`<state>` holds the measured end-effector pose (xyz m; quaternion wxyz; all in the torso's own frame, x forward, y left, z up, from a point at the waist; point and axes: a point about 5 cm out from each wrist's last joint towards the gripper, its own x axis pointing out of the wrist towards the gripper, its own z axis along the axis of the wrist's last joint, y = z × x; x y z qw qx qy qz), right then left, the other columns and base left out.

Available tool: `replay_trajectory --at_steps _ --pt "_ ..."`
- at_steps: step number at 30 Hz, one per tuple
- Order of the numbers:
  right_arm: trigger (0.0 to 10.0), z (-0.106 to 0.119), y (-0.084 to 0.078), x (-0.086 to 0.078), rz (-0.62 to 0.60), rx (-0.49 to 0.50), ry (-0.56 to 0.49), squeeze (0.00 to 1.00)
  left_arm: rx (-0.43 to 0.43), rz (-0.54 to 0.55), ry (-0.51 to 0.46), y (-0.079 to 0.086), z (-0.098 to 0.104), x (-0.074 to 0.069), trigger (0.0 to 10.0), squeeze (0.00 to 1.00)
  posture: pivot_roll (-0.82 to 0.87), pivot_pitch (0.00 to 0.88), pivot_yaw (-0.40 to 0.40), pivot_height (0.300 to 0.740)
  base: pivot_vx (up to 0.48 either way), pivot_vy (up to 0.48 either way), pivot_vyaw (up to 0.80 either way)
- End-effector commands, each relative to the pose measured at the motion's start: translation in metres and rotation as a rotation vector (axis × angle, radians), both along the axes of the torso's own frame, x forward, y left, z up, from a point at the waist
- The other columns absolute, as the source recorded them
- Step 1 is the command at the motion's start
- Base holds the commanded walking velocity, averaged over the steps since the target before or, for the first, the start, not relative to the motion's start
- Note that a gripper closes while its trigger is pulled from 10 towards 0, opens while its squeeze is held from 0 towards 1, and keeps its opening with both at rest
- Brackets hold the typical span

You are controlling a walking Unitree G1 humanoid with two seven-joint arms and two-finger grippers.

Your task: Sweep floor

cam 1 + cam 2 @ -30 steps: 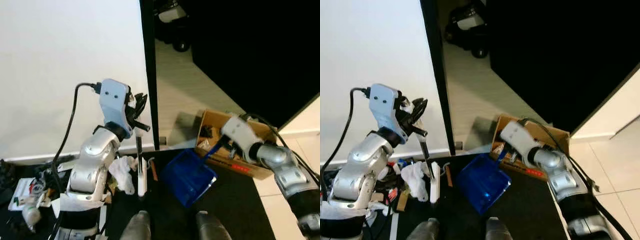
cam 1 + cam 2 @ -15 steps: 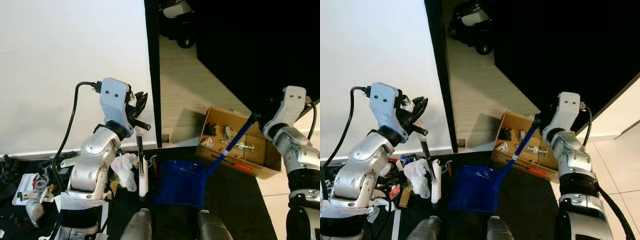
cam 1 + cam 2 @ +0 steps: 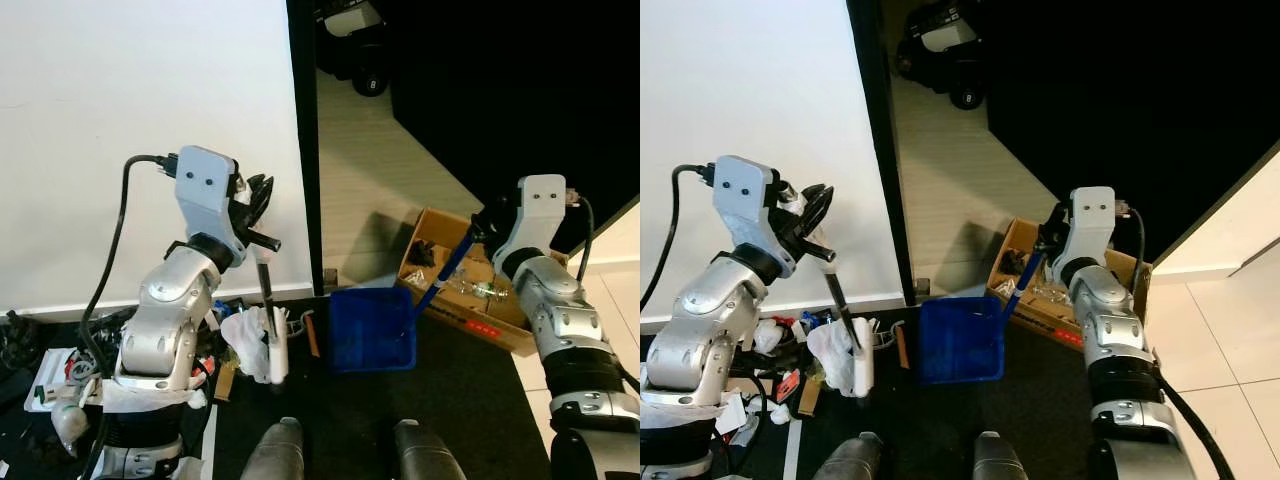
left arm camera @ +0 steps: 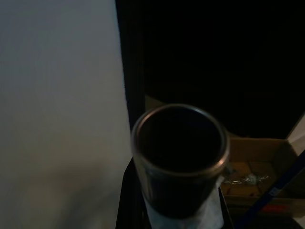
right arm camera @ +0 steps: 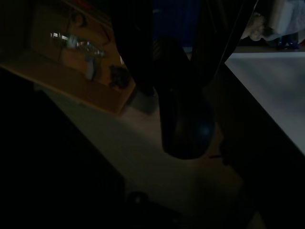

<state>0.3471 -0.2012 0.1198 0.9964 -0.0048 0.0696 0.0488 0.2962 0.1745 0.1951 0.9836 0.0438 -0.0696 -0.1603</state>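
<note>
While both arms hold their tools low in the frame, the white brush head (image 3: 277, 352) stands on the dark floor (image 3: 470, 400) at lower centre-left, touching a crumpled white wad (image 3: 246, 335) in the litter pile. Just right of it, at centre, sits the blue dustpan (image 3: 370, 330), mouth facing the brush. Higher left, the left gripper (image 3: 254, 205) is pinched on the brush's dark handle (image 3: 264, 285). At mid-right, the right gripper (image 3: 487, 218) clamps the dustpan's blue handle (image 3: 447, 268). Behind it lies a cardboard box (image 3: 500, 335) of odds and ends. One risk: a hard stroke could drive litter past the pan's side, or the pan could lift off the floor and let debris slip under.
</note>
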Motion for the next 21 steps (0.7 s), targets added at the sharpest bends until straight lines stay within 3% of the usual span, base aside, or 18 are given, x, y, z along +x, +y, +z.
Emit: replay_trajectory --at_steps 1,8,12,21 --pt "10.0 -0.001 0.009 0.003 0.021 -0.031 -0.029 0.0 0.033 0.022 -0.04 0.006 0.008 0.001 10.0 0.0 0.08 0.137 0.012 0.74 0.0 0.0 0.0" --pt "10.0 -0.011 0.025 0.008 0.069 -0.144 -0.018 0.0 0.038 0.034 -0.031 0.008 0.005 0.001 10.0 0.0 0.09 0.137 0.017 0.74 0.0 0.0 0.0" --pt "10.0 -0.005 0.034 0.015 0.093 -0.18 -0.029 0.0 0.049 0.05 -0.03 0.014 0.006 0.001 10.0 0.0 0.1 0.137 0.015 0.74 0.0 0.0 0.0" --pt "10.0 0.0 0.029 0.021 0.079 -0.228 -0.042 0.0 0.055 0.071 -0.021 0.019 0.003 -0.003 10.0 0.0 0.11 0.14 0.007 0.74 0.0 0.0 0.0"
